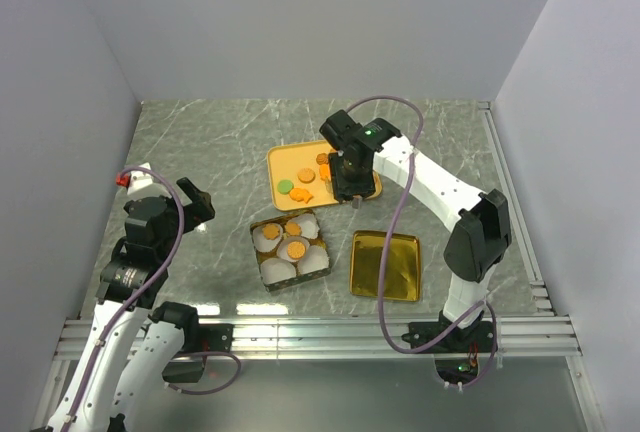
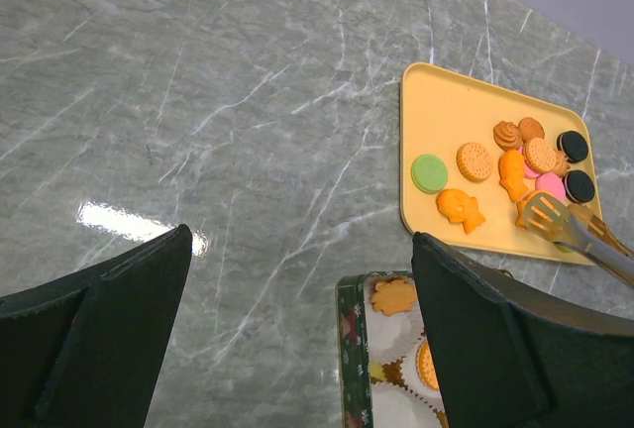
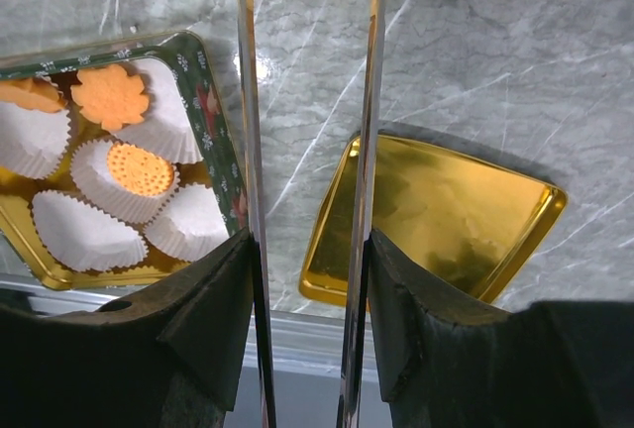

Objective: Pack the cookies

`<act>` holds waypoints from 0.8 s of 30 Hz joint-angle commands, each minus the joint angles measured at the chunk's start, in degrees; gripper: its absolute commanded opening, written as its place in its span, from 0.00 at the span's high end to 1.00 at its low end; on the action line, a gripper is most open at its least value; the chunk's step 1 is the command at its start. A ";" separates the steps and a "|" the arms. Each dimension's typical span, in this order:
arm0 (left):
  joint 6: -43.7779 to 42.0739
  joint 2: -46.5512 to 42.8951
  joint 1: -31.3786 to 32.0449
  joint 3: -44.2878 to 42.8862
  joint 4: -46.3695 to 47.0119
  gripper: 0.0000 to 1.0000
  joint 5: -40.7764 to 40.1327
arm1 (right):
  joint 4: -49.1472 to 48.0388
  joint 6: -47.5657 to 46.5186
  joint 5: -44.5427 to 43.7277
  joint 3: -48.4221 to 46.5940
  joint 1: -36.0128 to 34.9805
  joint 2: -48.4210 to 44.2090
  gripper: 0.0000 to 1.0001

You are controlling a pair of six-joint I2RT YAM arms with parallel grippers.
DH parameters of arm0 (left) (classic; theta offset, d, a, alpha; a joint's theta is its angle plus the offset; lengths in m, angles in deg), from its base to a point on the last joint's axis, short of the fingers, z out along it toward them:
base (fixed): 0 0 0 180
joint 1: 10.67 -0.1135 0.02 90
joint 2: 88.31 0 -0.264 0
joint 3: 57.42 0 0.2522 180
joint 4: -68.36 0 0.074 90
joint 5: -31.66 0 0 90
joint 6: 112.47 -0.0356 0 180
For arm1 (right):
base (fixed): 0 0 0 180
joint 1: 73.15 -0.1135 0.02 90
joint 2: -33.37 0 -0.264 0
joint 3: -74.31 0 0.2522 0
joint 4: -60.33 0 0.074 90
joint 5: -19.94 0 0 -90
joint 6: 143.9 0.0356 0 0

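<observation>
Cookies (image 2: 474, 160), flat rounds and fish shapes in tan, green, pink and black, lie on a smooth yellow tray (image 2: 436, 111) on the veined marble counter (image 2: 248, 101); a few sit in pleated paper cups (image 3: 84, 235) inside the tin (image 3: 213, 101). Right hand (image 3: 309, 289) is clamped on metal tongs (image 3: 248, 101), slotted tips at the pile. Left hand (image 2: 299, 279) gapes wide. Glossy gold lid (image 3: 436, 210) lies beside the tin.

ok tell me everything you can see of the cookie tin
The tin is a shallow square box, green patterned outside, shiny gold inside, lying open on the marble table. White pleated paper cups fill it; three hold orange cookies. It sits near the yellow tray, left of the gold lid, touching neither. Nothing is gripping it.
</observation>
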 commanded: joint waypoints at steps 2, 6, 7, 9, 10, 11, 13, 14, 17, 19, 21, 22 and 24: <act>-0.88 -0.16 0.18 -0.40 2.24 0.01 0.43 | -0.47 1.19 -1.36 -1.32 0.18 0.27 0.47; -0.88 0.02 0.18 -0.40 2.24 0.01 0.60 | -0.38 1.37 -1.54 -1.41 0.26 1.59 0.47; -0.88 0.02 0.18 -0.40 2.24 0.01 0.52 | -0.21 1.54 -1.63 -1.41 0.35 1.85 0.47; -0.88 0.02 0.18 -0.31 2.24 0.01 0.60 | -0.29 1.81 -1.54 -1.41 0.26 2.21 0.47; -0.88 0.02 0.18 -0.40 2.32 0.01 0.61 | -0.29 1.90 -1.63 -1.50 0.35 2.38 0.47; -0.88 0.02 0.18 -0.40 2.33 0.01 0.69 | -0.47 1.90 -1.63 -1.50 0.35 2.47 0.47; -0.97 0.02 0.18 -0.31 2.33 0.01 0.78 | -0.30 1.98 -1.80 -1.85 0.35 3.08 0.47; -0.97 -0.07 0.18 -0.23 2.41 0.01 0.78 | -0.38 1.90 -1.72 -1.94 0.26 3.35 0.47; -0.97 -0.07 0.18 -0.31 2.41 0.01 0.78 | -0.65 1.72 -1.54 -2.20 0.44 4.23 0.47; -0.97 -0.07 0.18 -0.31 2.41 0.01 0.78 | -0.82 1.63 -1.54 -2.47 0.53 4.75 0.47; -0.97 0.02 0.18 -0.23 2.41 0.01 0.78 | -0.82 1.55 -1.63 -2.56 0.61 5.28 0.47; -0.97 0.02 0.18 -0.31 2.41 0.01 0.78 | -0.99 1.46 -1.54 -2.56 0.79 5.46 0.47; -0.97 0.11 0.27 -0.23 2.41 0.01 0.78 | -1.00 1.46 -1.71 -2.56 0.88 5.72 0.47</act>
